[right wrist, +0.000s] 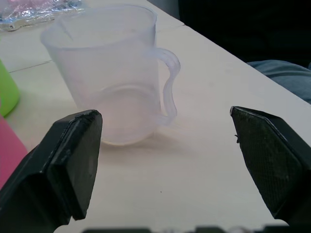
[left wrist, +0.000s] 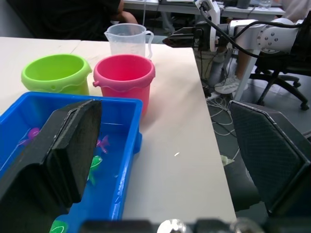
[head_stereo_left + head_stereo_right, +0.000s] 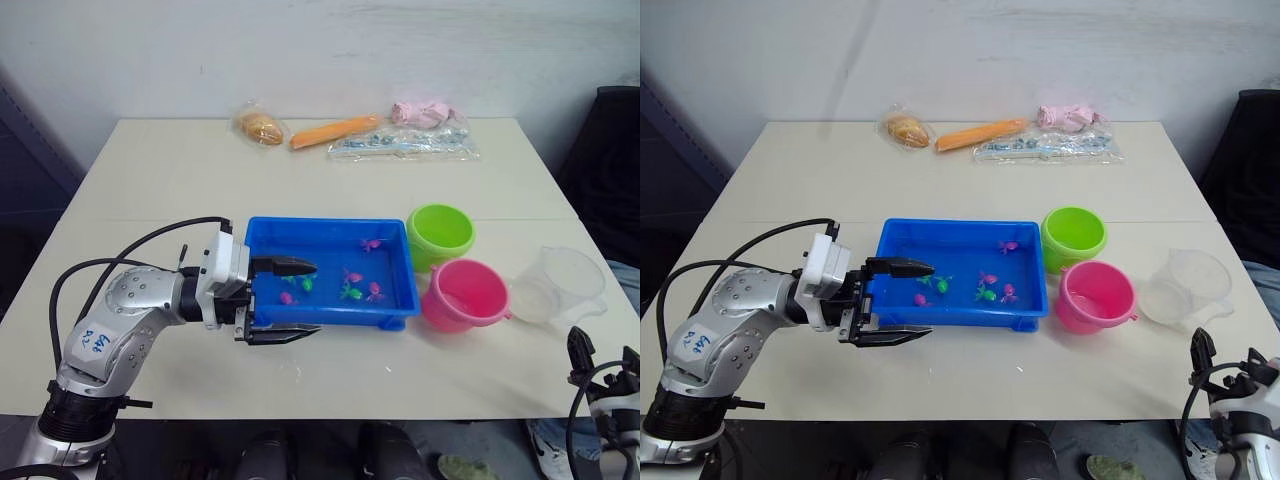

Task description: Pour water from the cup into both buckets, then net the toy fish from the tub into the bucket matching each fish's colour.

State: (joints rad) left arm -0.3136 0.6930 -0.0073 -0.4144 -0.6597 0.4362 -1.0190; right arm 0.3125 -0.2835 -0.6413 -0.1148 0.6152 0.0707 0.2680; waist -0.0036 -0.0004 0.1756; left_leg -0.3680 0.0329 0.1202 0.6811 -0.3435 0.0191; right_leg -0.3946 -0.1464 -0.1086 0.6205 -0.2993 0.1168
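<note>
Now the right claw (image 1: 165,160) is hanging spread before the cup (image 1: 114,73), standing on the desk (image 3: 330,370) beside the pink bucket (image 3: 463,293); it should close squarely on the handle. Left claw (image 3: 285,300) is gaping over the tub (image 3: 330,235).

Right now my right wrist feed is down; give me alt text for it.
The open right gripper faces the clear cup, standing upright on the table with its handle to the right. Edges of the green bucket and pink bucket show alongside.
</note>
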